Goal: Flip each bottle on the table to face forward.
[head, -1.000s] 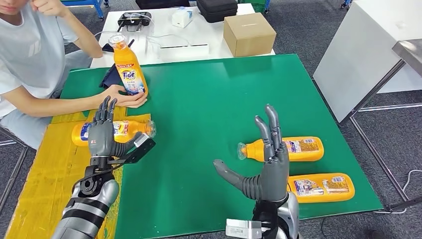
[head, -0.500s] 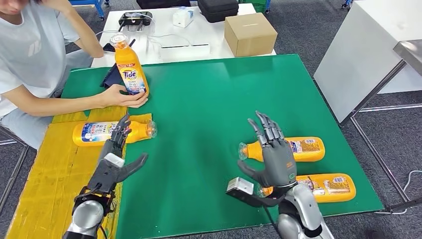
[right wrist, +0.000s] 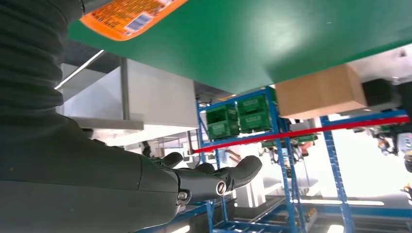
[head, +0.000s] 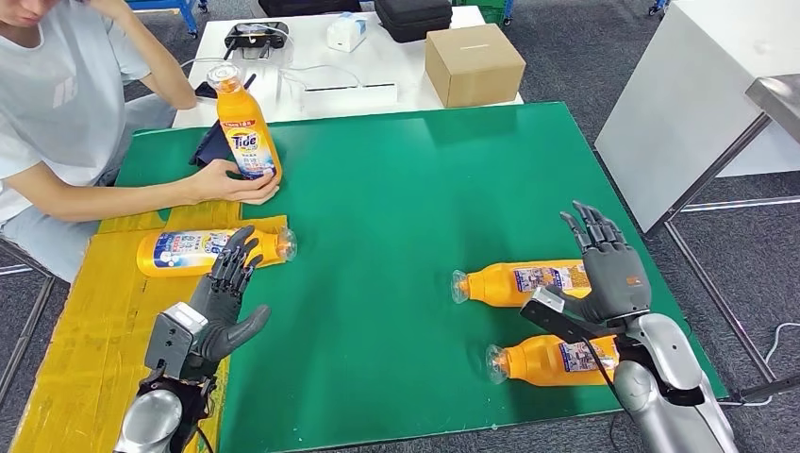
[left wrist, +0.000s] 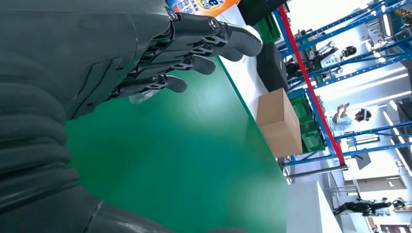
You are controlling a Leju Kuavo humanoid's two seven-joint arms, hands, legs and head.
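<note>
Two orange bottles lie on their sides on the green table (head: 396, 189) at the right: a farther bottle (head: 524, 281) and a nearer bottle (head: 552, 360), caps pointing left. My right hand (head: 608, 269) hovers open over the label end of the farther one, holding nothing; an orange label (right wrist: 128, 17) shows above it in the right wrist view. A third orange bottle (head: 193, 250) lies on the yellow strip at the left. My left hand (head: 226, 297) is open just in front of it, fingers apart (left wrist: 194, 43). A fourth bottle (head: 243, 127) stands upright, held by a person's hand (head: 231, 181).
A person in a light shirt (head: 57, 113) sits at the table's left corner. Behind the green table stands a white table with a cardboard box (head: 472, 64), cables and cases. A white cabinet (head: 698, 94) stands to the right. The green table's middle is bare.
My right hand has swung rightward and lowered beside the lying bottles, uncovering the nearer one's cap. My left hand has moved back toward the table's near edge.
</note>
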